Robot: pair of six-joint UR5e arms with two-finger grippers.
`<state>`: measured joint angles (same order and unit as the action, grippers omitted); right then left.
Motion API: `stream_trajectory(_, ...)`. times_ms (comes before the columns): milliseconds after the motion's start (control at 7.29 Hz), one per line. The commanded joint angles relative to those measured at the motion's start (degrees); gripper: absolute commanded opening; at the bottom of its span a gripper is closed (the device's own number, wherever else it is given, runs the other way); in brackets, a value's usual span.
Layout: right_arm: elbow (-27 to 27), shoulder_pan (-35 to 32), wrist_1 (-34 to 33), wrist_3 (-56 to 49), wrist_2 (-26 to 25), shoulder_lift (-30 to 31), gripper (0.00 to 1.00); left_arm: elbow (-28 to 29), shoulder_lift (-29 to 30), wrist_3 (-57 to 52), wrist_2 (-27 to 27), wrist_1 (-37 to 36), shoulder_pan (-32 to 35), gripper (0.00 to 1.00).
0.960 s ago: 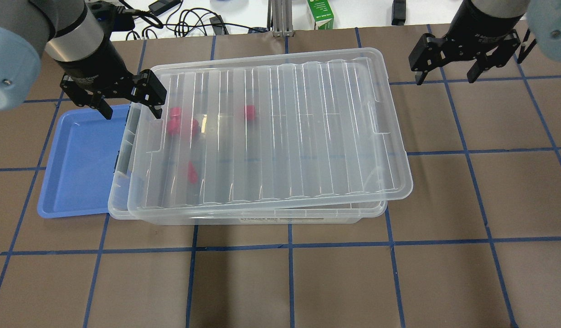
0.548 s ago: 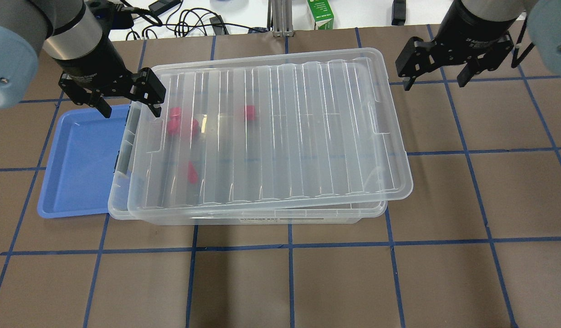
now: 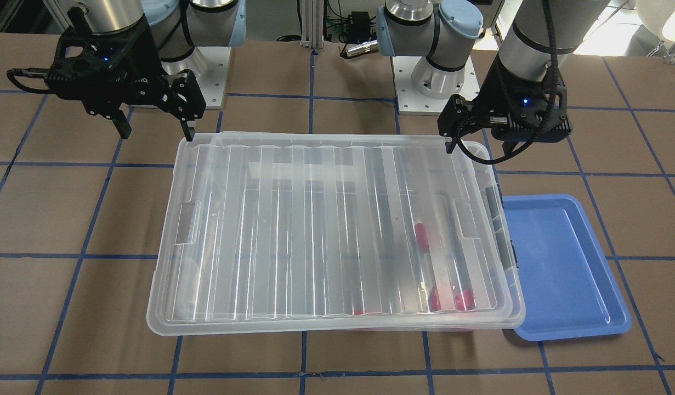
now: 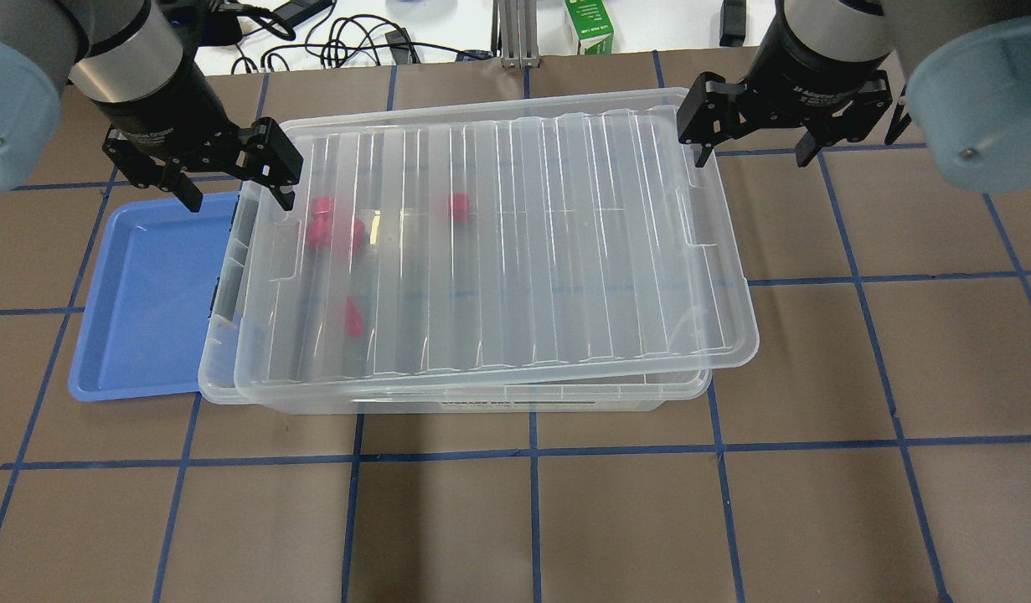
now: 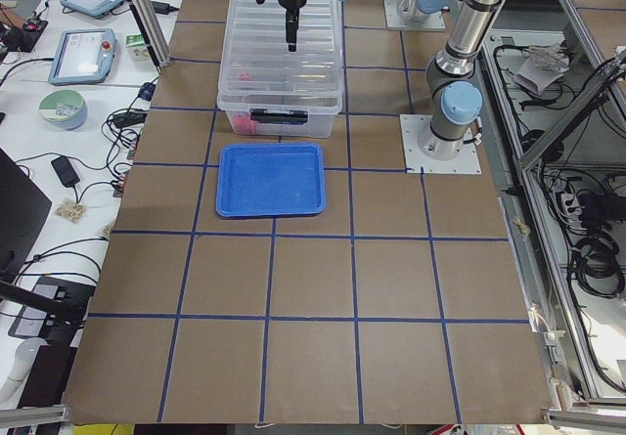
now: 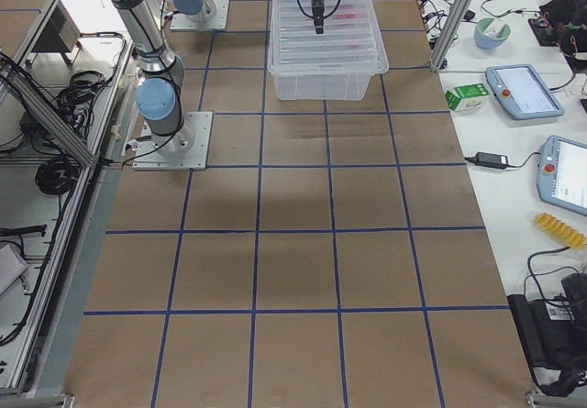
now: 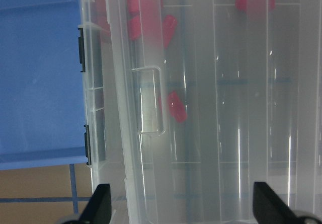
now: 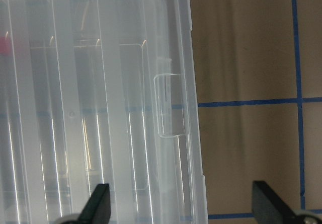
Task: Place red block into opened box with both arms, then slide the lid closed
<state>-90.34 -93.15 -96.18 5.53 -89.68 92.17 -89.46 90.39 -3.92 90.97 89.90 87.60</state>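
lid point(image 4: 515, 251) resting offset on box point(image 4: 331, 404), red blocks point(image 4: 457, 207) inside

Red blocks point(image 4: 457, 207), clear ribbed lid point(image 4: 565, 251), blue tray point(image 4: 146, 293)

Glossy see-through plastic lid point(image 4: 515, 251); matt brown table point(image 4: 733, 519) paper.

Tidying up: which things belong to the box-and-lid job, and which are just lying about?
Job: see-through ribbed plastic lid, see-through rectangular plastic box, glossy red plastic blocks inside, left gripper, right gripper.
Lying about: shallow blue plastic tray, green-and-white carton.
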Motion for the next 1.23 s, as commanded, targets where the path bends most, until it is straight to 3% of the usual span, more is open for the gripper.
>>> stream_trajectory(0,0.0,0.0,1.0,-0.1,-0.1,0.1,1.00,0.1,-1.0,0.1,0.0,0.6,0.0,1.00)
stream_trajectory(1097,0.0,0.2,1.3,-1.0,-0.1,0.3,1.00,0.1,-0.7,0.1,0.1,0.6,1.3,1.00)
